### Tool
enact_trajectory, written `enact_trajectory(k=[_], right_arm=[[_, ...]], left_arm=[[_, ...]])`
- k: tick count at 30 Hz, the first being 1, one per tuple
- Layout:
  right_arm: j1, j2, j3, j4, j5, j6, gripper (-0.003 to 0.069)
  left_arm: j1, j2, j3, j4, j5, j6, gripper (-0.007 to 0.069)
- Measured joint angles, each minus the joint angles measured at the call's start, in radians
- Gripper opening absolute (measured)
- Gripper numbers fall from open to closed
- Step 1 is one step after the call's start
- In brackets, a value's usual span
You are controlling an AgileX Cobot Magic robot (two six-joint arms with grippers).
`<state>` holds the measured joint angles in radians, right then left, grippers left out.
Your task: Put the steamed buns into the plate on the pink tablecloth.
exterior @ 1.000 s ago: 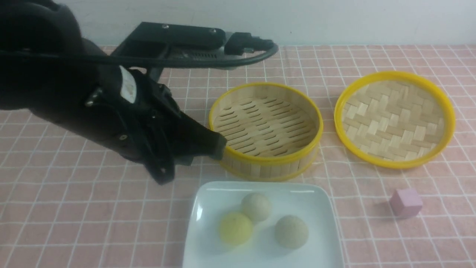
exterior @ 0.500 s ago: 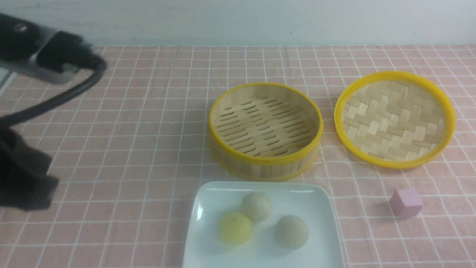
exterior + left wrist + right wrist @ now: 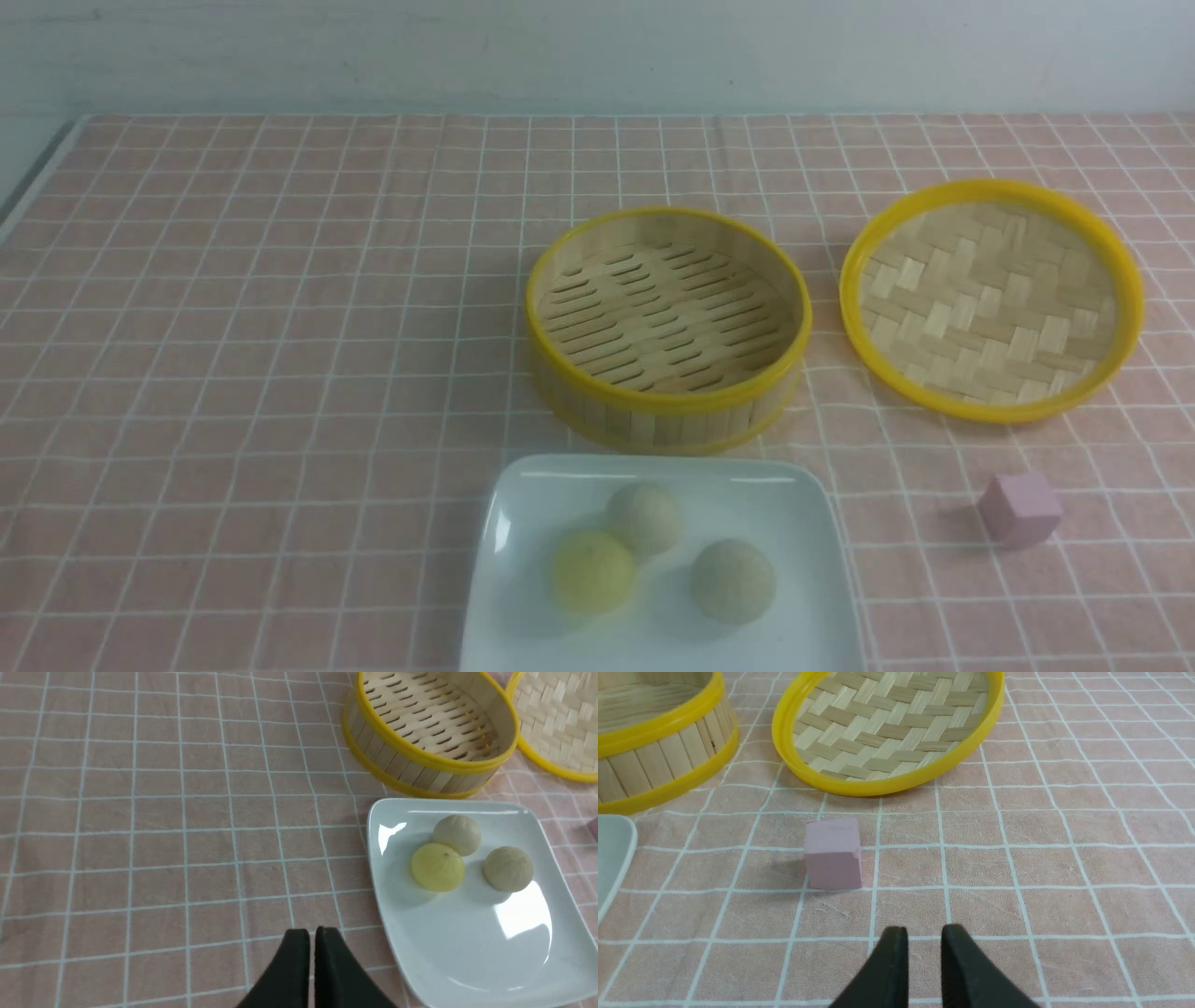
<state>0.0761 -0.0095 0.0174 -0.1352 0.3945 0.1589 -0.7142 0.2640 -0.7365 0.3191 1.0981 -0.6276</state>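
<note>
The white plate point(image 3: 812, 625) lies on the pink tablecloth point(image 3: 233, 327) at the near centre. It holds three steamed buns: a yellow one point(image 3: 593, 571) and two beige ones point(image 3: 644, 518) point(image 3: 733, 581). The left wrist view shows the same plate point(image 3: 467, 952) with the yellow bun point(image 3: 437, 866) and the beige buns point(image 3: 457, 834) point(image 3: 508, 868). My left gripper point(image 3: 312, 935) is shut and empty over bare cloth beside the plate. My right gripper point(image 3: 925, 933) is nearly shut with a narrow gap, empty, over cloth. Neither arm shows in the front view.
An empty bamboo steamer basket point(image 3: 667, 317) stands just behind the plate. Its woven lid point(image 3: 990, 299) lies to the right. A small pink cube point(image 3: 1019, 509) sits right of the plate, close ahead of my right gripper point(image 3: 832, 853).
My left arm has drawn back to the left, from beside the basket and out of the front view. The buns, plate, basket and lid have not moved.
</note>
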Motion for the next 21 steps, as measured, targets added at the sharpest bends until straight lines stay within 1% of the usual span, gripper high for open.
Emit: enact_trajectory(k=[2, 8, 9, 10, 12, 14, 21], right_arm=[[0.0, 0.0, 0.0, 0.0, 0.001, 0.0, 0.0101], [-0.003, 0.0, 0.0, 0.0, 0.001, 0.0, 0.0109], [-0.003, 0.0, 0.0, 0.0, 0.001, 0.0, 0.011], [-0.003, 0.0, 0.0, 0.0, 0.001, 0.0, 0.0113], [-0.003, 0.0, 0.0, 0.0, 0.001, 0.0, 0.0115], [-0.003, 0.0, 0.0, 0.0, 0.001, 0.0, 0.0115], [-0.003, 0.0, 0.0, 0.0, 0.001, -0.003, 0.0126]], left_arm=[[0.0, -0.022, 0.062, 0.0, -0.088, -0.025, 0.0041], [0.0, -0.029, 0.241, 0.0, -0.521, -0.139, 0.0048], [0.0, -0.029, 0.246, 0.0, -0.532, -0.141, 0.0048], [0.0, -0.029, 0.282, 0.001, -0.614, -0.149, 0.005], [0.0, -0.029, 0.313, 0.006, -0.663, -0.153, 0.0051], [0.0, -0.029, 0.325, 0.009, -0.67, -0.154, 0.0051], [0.0, -0.029, 0.352, 0.019, -0.634, -0.158, 0.0055]])
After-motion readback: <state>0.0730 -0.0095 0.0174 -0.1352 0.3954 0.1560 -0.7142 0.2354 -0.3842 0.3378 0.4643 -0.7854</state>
